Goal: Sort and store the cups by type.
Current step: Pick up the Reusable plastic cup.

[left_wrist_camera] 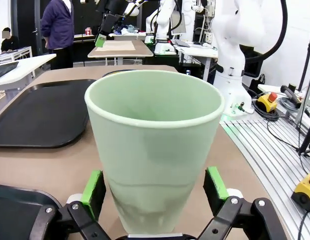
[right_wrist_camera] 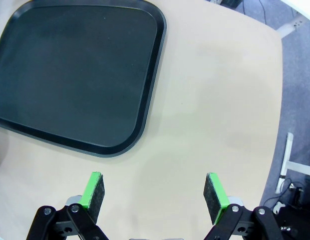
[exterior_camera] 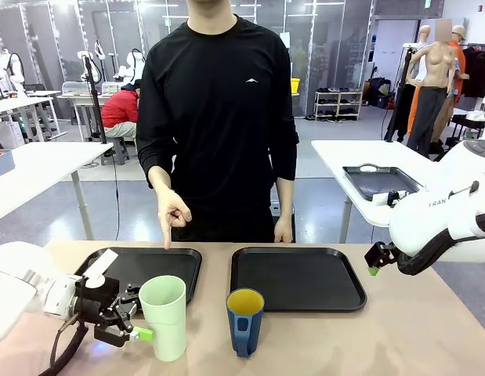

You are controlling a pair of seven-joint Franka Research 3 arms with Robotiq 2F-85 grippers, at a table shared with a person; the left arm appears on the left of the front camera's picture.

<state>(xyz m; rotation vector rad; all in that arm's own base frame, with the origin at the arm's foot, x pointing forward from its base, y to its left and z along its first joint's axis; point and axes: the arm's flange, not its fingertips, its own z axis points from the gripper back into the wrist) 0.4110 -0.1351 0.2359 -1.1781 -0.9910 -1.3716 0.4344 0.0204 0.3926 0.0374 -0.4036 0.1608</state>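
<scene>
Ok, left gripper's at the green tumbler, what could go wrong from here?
1. The left gripper stands open around the tumbler, low on its wall; gripped that low, the tall cup could tilt or slip when lifted.
2. The blue mug stands close beside it and might get knocked during the carry.
3. The person's hand points down at the left tray, possibly the drop spot, and may be in the way.

Bright even overhead light; soft shadow under tumbler (exterior_camera: pixel 164 317); wrist views edge-distorted.
</scene>
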